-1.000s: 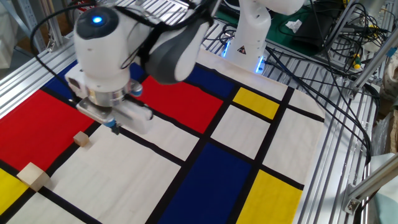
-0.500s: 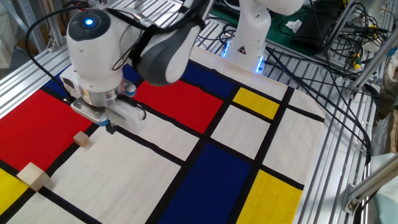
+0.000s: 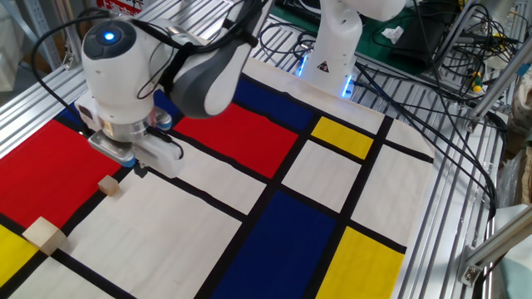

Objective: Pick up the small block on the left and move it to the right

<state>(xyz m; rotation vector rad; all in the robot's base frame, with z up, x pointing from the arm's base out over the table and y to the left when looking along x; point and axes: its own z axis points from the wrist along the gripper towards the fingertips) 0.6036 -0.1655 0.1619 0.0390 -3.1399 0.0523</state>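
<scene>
Since the small block on the near left of the table looks light, rigid wood, you could pinch opposite flat faces. Just beyond, the pincer hovers; its opening I cannot tell.

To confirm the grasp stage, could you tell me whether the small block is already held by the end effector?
No, the small block rests on the mat, apart from the end effector.
</scene>
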